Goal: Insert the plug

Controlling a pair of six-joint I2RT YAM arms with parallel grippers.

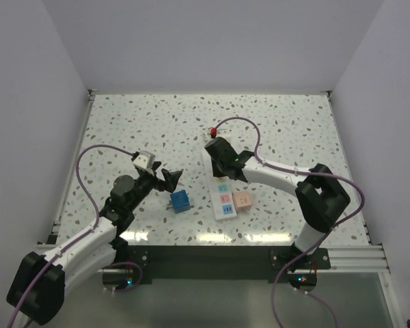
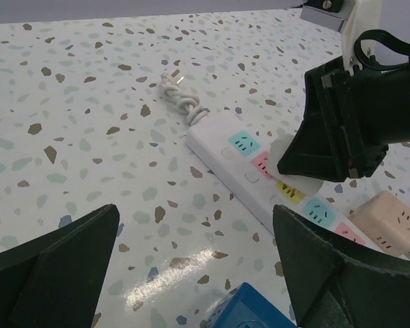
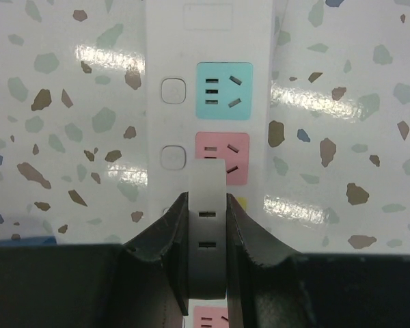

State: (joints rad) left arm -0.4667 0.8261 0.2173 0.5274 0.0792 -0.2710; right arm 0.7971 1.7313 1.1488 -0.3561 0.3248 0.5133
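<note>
So, top view: right gripper (image 1: 222, 162) hovers over the long white plastic power strip (image 1: 219, 202); left gripper (image 1: 162, 176) spread, idle. Left-wrist view: small white plug (image 2: 288, 145) hangs just above the strip, not seated. Right-wrist view: fingers (image 3: 158, 246) pinch it by the pink socket (image 3: 222, 156); insertion left.

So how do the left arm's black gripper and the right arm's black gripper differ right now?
The left gripper has its fingers spread open and empty; the right gripper has its fingers shut on a white plug. The left gripper sits over speckled table, left of the white power strip; the right gripper hangs over that strip. Both have black fingers.
</note>
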